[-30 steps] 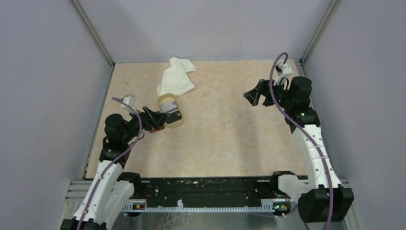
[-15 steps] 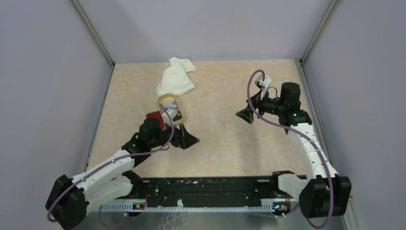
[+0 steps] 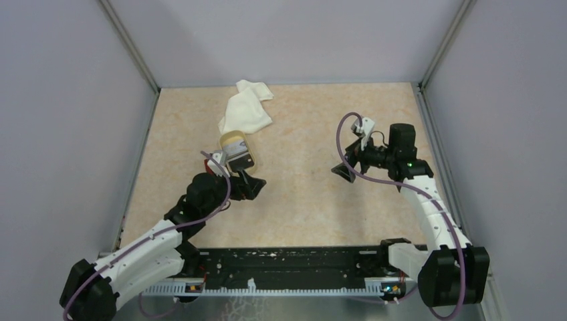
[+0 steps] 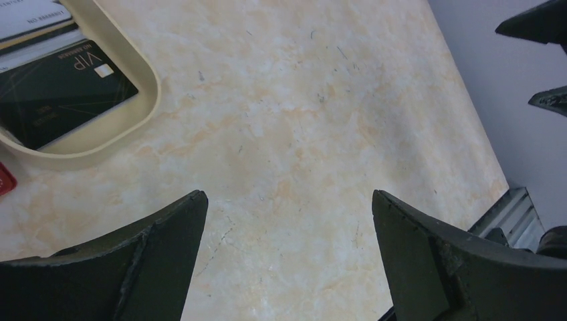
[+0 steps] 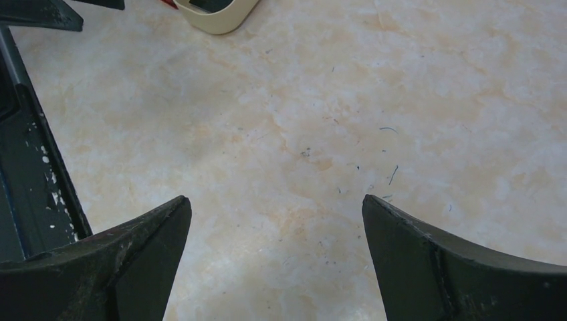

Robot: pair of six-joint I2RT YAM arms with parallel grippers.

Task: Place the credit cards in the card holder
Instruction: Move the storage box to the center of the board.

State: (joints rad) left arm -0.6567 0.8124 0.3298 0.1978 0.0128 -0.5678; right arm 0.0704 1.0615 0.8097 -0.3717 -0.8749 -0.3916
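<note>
Since half a second ago our left tool [image 4: 286,195] has drawn back toward the tan oval dish [image 4: 144,83]. We see the credit cards [image 4: 60,93] lying in that dish, a red edge of the card holder [image 4: 3,182] just beside it on the bench [image 4: 301,100]. Left tool and right tool [image 5: 274,198] both gape wide, holding nothing. A white cloth [image 3: 246,107] lies beyond the dish.
</note>
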